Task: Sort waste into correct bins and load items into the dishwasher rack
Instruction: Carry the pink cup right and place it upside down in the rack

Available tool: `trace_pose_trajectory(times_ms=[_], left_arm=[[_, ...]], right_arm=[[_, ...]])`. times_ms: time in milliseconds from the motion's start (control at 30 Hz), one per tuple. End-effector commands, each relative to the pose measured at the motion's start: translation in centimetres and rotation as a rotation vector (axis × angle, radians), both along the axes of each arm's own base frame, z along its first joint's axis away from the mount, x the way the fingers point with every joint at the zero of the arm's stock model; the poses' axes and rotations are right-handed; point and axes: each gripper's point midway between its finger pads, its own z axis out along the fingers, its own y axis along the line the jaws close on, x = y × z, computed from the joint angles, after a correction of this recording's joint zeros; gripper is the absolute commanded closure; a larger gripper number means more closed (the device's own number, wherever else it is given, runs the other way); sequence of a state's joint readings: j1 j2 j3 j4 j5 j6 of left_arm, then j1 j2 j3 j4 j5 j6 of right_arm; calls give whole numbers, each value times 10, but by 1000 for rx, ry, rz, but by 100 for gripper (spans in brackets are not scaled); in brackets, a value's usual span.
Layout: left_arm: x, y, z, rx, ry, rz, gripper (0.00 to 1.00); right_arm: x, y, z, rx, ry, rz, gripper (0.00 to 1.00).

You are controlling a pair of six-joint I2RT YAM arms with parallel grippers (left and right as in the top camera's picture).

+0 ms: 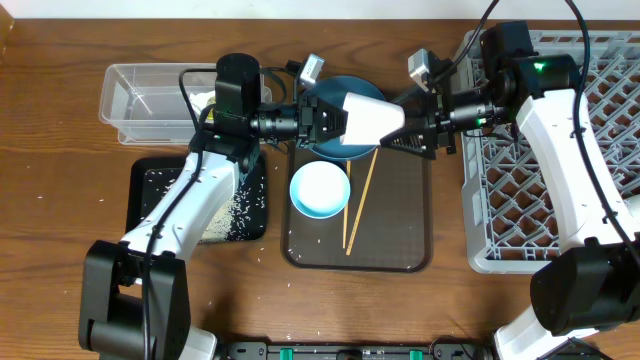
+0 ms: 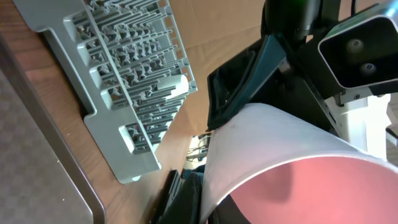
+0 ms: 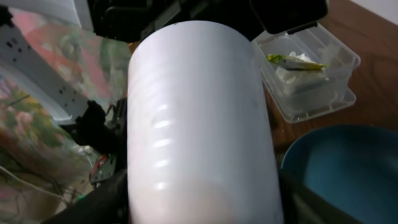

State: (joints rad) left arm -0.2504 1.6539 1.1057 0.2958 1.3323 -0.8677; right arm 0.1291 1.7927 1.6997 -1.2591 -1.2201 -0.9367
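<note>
1. The white cup point(image 1: 365, 118) hangs on its side in the air directly above the blue plate point(image 1: 348, 86). Its wide mouth points toward the left gripper point(image 1: 322, 120) and its narrower base toward the right gripper point(image 1: 418, 135).
2. The left gripper is closed on the mouth end and looks to be carrying the cup.
3. The right gripper's fingers point(image 3: 99, 202) lie against either side of the base end. I cannot tell whether they are squeezing or only resting there.
4. This reads as a hand-over, with the rack point(image 1: 560, 150) waiting on the right-arm side of the plate.
5. Handling:
   - The cup looks light, thin-walled and smooth, so it is likely slippery and may flex under a hard pinch.
   - The taper means a grip on the wall could slide toward the base.
   - A hold across the middle of the wall, firm but not crushing, seems safest before the other side lets go.
6. If it is dropped, it would land on the plate or on the bowl point(image 1: 320, 190) just beside it.
7. The wrapper point(image 3: 295, 62) lies in the clear tub point(image 1: 130, 95), on the left-arm side of the plate.
</note>
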Motion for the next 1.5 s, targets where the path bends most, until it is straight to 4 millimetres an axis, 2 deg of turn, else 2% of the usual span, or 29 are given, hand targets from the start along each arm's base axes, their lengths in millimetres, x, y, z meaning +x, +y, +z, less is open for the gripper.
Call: trace_pose_trajectory(times_ms=[0,33,67,100,133,200,300,367,400,433,467,533,633,667,700,800,933,1000,1100,1200,1300,1467], left_arm=[[0,0,3,-4,-4,-2,94],[0,0,3,-4,-5,-2,94],[0,0,3,-4,-5,-1,94],[0,0,3,-3,-5,0,93],[1,0,3,-1,-9,5,87],[2,0,2,1,-40,7,67],[2,1,-4,21,-134,4,55],[9,4,-21,85,-120,56,49],[13,7,-35,143,-104,98,45],[17,12,-49,205,-92,136,41],[21,20,-67,285,-73,182,39],[25,37,-93,417,-36,252,37],[26,66,-114,562,1,325,34],[25,73,-115,590,1,340,34],[23,82,-113,618,-5,359,34],[19,105,-102,692,-41,419,34],[14,131,-81,773,-87,522,34],[11,138,-72,800,-118,552,34],[10,142,-64,808,-140,575,34],[9,142,-64,809,-139,573,34],[7,142,-66,812,-131,570,34],[7,142,-66,813,-128,568,34]], right_arm=[[-5,5,8,52,-3,24,56],[-5,5,8,52,-2,24,65],[-5,5,8,51,-3,24,69],[-5,5,8,50,-1,24,69],[-5,5,6,43,0,22,69],[-4,3,1,8,7,14,69],[1,-5,-18,-109,42,-33,71],[7,-15,-32,-206,70,-86,83],[12,-22,-37,-251,91,-124,91],[18,-31,-44,-302,124,-180,94],[26,-43,-50,-360,161,-253,98],[42,-74,-61,-481,228,-424,99],[65,-137,-65,-639,310,-734,99],[71,-157,-64,-670,331,-830,99],[77,-187,-60,-705,356,-967,99],[83,-245,-50,-759,383,-1211,99],[77,-330,-40,-845,400,-1550,99],[70,-362,-39,-872,415,-1679,99],[58,-399,-41,-883,461,-1812,99],[50,-423,-51,-885,510,-1860,99],[43,-447,-63,-885,563,-1906,99],[37,-475,-90,-884,649,-1941,97]])
